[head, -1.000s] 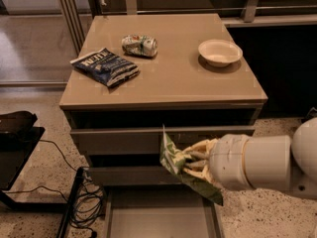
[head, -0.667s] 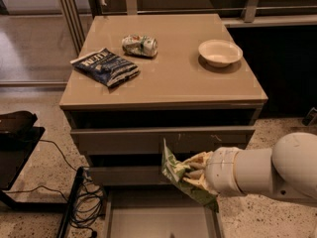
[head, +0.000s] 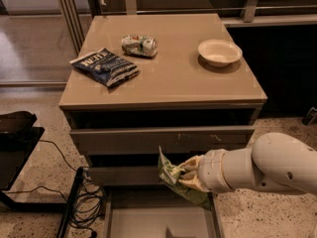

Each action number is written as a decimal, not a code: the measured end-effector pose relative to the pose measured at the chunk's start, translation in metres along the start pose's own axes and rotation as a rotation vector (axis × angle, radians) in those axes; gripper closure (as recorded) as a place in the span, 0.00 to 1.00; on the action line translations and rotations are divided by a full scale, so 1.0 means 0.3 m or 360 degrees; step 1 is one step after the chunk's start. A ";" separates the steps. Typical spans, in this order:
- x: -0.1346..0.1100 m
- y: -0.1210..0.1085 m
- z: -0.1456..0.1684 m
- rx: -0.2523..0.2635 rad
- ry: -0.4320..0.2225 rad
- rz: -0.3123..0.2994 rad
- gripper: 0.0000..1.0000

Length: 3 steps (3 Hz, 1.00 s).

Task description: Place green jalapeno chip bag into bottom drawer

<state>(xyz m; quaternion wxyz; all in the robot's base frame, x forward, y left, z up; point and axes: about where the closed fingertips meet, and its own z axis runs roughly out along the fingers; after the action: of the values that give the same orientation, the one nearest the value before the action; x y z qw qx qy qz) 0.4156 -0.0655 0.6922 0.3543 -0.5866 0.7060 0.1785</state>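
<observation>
Your gripper [head: 188,175] has its fingers [head: 194,163] pinched tight on the green chip bag [head: 169,172], and most of the bag sticks out to their left. It's hanging right over the open bottom drawer [head: 138,221].

Prob robot lab: gripper [head: 187,176] over bottom drawer [head: 143,221], terrazzo flr [head: 39,162], loose cables [head: 87,207]

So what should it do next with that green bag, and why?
Probably lower a little: the end effector holds the green jalapeno chip bag in the air over the open bottom drawer, so it isn't inside yet.
</observation>
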 end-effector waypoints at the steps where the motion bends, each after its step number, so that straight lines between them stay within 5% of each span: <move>1: 0.078 0.010 0.063 -0.0021 -0.0024 0.0098 1.00; 3: 0.365 0.106 0.289 -0.0051 -0.0177 0.0180 1.00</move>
<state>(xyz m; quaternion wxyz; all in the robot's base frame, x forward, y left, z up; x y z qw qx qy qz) 0.4038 -0.0765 0.5500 0.3728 -0.5406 0.7143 0.2420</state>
